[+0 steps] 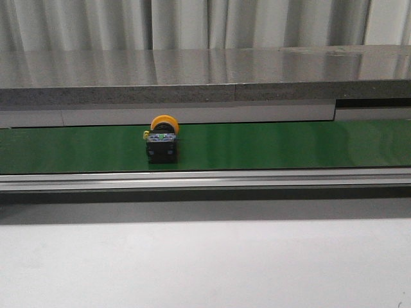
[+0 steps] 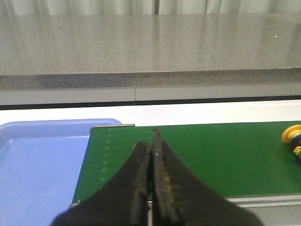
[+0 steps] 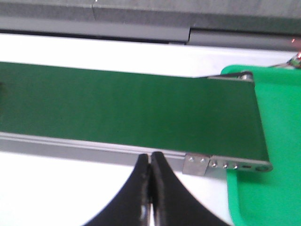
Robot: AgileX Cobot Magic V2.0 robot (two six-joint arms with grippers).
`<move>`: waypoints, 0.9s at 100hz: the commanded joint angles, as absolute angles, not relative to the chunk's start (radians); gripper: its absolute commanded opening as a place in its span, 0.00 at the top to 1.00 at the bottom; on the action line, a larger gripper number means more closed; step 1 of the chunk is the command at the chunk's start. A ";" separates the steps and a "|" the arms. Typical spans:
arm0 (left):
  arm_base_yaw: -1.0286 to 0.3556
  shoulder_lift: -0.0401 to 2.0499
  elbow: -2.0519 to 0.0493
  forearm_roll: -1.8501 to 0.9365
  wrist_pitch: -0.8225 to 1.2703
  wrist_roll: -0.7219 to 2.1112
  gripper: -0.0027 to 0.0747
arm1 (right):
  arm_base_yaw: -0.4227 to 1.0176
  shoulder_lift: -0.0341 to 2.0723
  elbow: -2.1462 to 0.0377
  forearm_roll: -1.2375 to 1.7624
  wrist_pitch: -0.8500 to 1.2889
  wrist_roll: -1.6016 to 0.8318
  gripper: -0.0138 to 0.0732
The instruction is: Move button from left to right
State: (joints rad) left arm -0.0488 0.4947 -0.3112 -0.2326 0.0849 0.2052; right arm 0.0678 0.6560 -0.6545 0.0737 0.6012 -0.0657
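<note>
With both the left gripper and right gripper sitting pressed closed on nothing, the button is lying untouched on the green belt, well off to the side of the left jaws, so the pick appears not yet begun and calls for opening 1 gripper.

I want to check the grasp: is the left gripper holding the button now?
No, the left gripper is shut on nothing, and the button lies apart on the green belt.

A small push button with a round yellow-orange cap and black boxy body stands on the green belt, toward nine o'clock of centre.
</note>
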 commanded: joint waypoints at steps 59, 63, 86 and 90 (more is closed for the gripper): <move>-0.058 0.498 -0.339 -0.239 0.000 0.205 0.99 | 0.061 0.989 -0.838 0.189 0.718 -0.067 0.75; -0.058 0.498 -0.339 -0.239 0.000 0.205 0.99 | 0.061 0.989 -0.838 0.189 0.719 -0.067 0.66; -0.058 0.498 -0.339 -0.239 0.000 0.205 0.99 | 0.061 0.989 -0.838 0.189 0.701 -0.067 0.26; -0.058 0.498 -0.339 -0.239 0.000 0.205 0.99 | 0.061 0.989 -0.838 0.189 0.686 -0.067 0.23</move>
